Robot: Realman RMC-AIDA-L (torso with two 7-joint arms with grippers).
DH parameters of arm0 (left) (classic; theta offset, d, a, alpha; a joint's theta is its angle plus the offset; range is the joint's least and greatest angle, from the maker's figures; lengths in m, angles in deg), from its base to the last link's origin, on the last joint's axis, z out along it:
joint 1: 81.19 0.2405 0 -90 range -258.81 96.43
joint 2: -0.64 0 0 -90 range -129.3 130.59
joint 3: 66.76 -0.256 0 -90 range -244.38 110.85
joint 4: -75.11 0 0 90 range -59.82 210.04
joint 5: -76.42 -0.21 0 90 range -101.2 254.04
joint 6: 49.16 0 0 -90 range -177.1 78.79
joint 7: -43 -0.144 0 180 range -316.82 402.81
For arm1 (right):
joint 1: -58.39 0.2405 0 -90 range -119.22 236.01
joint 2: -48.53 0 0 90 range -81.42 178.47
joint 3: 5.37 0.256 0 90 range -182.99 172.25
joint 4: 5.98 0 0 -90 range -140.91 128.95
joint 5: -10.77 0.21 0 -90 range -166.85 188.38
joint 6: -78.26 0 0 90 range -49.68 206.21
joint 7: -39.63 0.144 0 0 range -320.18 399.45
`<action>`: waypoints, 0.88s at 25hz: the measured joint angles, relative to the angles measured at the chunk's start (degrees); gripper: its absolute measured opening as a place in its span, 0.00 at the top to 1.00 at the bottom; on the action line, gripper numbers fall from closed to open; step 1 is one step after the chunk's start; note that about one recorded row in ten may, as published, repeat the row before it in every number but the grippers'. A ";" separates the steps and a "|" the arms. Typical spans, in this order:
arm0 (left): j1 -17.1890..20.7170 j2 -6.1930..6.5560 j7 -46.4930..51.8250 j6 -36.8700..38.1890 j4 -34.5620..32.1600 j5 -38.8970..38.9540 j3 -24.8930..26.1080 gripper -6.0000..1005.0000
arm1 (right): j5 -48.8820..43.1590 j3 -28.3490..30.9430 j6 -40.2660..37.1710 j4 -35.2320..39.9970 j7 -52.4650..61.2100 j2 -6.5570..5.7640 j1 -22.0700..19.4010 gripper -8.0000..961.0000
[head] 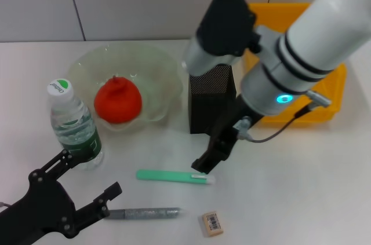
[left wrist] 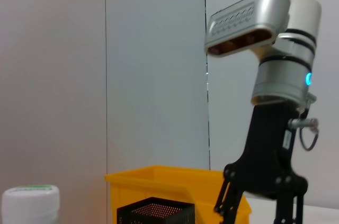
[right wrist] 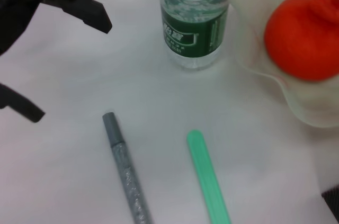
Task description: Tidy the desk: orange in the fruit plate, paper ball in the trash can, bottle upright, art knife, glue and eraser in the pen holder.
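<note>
The left gripper (head: pixel 93 178) hovers spread open at the near left, just beside the upright bottle (head: pixel 74 124). The orange (head: pixel 117 100) sits in the fruit plate (head: pixel 156 68). The right gripper (head: pixel 210 161) hovers open above the green art knife (head: pixel 174 176); the eraser (head: pixel 212 223) lies nearer.

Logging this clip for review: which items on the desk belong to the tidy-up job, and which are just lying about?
Job items: orange in the fruit plate; bottle, upright; green art knife, grey glue stick and eraser loose on the desk; pen holder; trash can. No paper ball is visible.

Lying about: nothing else visible; only the right gripper over the art knife and the open left gripper.
</note>
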 joint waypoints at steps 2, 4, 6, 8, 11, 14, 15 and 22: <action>-0.25 0.00 -0.24 0.03 -0.04 0.01 0.00 0.19 | -0.17 -1.83 2.19 2.19 0.33 0.14 1.26 0.18; -0.45 0.00 -0.24 0.04 -0.05 0.01 0.01 0.19 | -0.41 -3.58 3.94 3.88 0.69 0.26 2.21 0.18; -0.54 -0.05 -0.23 0.04 -0.06 0.00 0.00 0.19 | -0.46 -5.27 5.68 6.10 0.85 0.40 3.30 0.19; -0.58 -0.06 -0.28 0.02 -0.08 0.01 0.00 0.19 | -0.35 -6.42 6.94 9.19 0.94 0.52 4.91 0.19; -0.73 -0.09 -0.37 -0.05 -0.08 0.01 0.00 0.19 | -0.15 -7.20 8.13 13.35 0.96 0.72 7.32 0.19; -0.77 -0.09 -0.29 0.03 -0.08 0.01 0.07 0.19 | 0.16 -7.82 9.42 13.95 0.77 0.78 7.56 0.20; -0.77 -0.09 -0.24 0.04 -0.08 0.01 0.09 0.19 | 0.60 -8.05 9.48 13.90 0.29 0.79 7.50 0.20; -0.78 -0.09 -0.34 -0.07 0.17 0.01 0.02 0.19 | 2.89 -12.82 9.90 14.26 -4.58 0.70 7.90 0.20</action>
